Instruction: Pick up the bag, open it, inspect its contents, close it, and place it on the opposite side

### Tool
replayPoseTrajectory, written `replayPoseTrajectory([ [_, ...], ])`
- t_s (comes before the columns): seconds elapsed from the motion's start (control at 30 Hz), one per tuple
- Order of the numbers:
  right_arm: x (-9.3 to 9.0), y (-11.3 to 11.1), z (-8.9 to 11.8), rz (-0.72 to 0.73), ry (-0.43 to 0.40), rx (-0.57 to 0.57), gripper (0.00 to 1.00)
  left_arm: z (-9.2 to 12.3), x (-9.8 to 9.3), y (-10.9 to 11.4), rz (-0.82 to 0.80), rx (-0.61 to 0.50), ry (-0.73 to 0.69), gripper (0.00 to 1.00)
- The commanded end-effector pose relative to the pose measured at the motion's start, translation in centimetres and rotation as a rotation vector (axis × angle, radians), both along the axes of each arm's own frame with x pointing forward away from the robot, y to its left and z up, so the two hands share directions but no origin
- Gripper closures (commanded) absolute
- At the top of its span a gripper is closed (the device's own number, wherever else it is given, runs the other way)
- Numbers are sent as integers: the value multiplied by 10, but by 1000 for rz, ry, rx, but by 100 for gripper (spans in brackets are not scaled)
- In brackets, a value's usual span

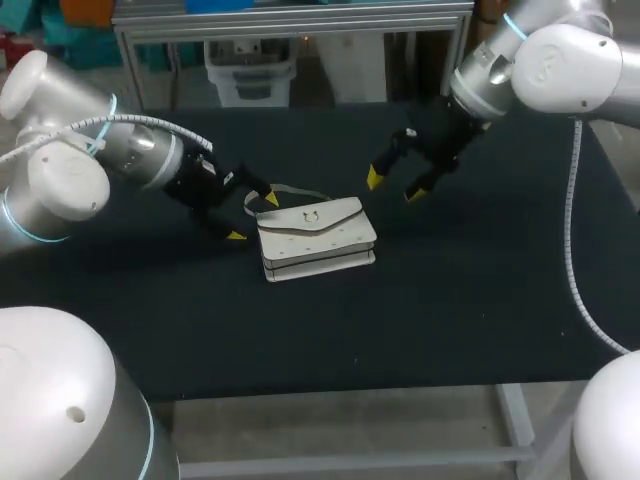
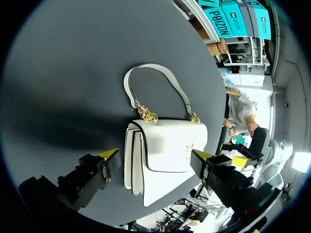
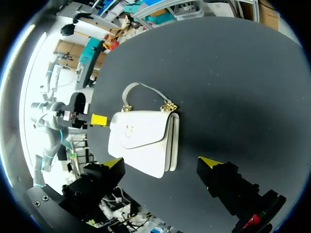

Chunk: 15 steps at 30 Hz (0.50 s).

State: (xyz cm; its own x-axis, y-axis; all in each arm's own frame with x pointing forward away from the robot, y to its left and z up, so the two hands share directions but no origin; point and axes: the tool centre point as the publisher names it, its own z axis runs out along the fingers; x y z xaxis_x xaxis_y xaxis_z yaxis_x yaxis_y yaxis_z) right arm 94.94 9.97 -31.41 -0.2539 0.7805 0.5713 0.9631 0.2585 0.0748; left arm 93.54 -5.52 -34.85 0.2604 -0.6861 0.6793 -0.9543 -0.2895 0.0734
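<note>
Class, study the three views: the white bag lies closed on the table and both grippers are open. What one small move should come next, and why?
Probably the left gripper should ease forward and shut on the near end of the bag. Its open fingers stand either side of that end, the bag lies flat on the table, not yet lifted, and the right gripper hangs farther off.

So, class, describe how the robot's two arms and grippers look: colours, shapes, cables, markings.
The left arm and right arm are rounded white and silver-grey links with thin light-blue joint rings and white ribbed cables. The left gripper and right gripper are black, each with two yellow-tipped fingers.
</note>
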Motion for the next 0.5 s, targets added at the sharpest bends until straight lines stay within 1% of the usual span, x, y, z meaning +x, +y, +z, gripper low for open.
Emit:
replayPoseTrajectory([
  [0.03,5,7,-12,5,20,15,0,-1,-11,-1,6,-126,-61,0],
  [0.13,5,11,-19,-6,42,40,0,0,-14,-5,2,-146,-79,0],
  [0.33,3,22,-27,-4,60,54,0,-3,-17,-11,-7,-158,-81,1],
  [0.43,2,27,-32,-3,61,83,0,-5,-17,-13,-17,-178,-84,1],
  [0.47,1,29,-34,1,52,104,0,-6,-16,-14,-20,-179,-85,0],
  [0.5,1,29,-35,-1,59,113,0,-6,-16,-15,-21,-167,-75,0],
])
